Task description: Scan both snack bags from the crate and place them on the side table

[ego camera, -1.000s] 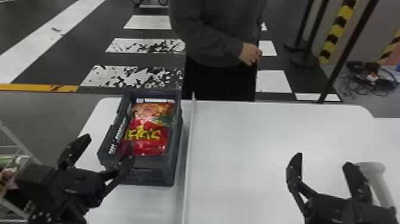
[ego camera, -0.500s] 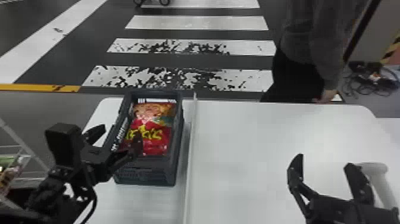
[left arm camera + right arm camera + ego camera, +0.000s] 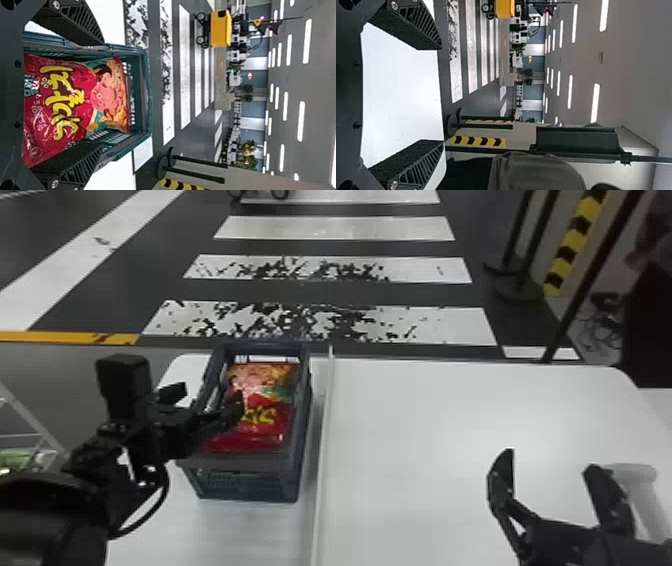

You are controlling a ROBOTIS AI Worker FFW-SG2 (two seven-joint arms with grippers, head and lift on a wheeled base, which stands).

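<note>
Left end effector (image 3: 205,396) gapes at the crate (image 3: 245,485) in left-center frame, right end effector (image 3: 550,462) wide at lower right, as the bag (image 3: 265,415), likely light, soft and slippery, invites a gentle mid-body pinch.

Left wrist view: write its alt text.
A glossy red snack bag with yellow lettering lies in a dark teal plastic crate, seen between the open black fingers of the robot's left hand; white-striped dark floor lies beyond.
</note>
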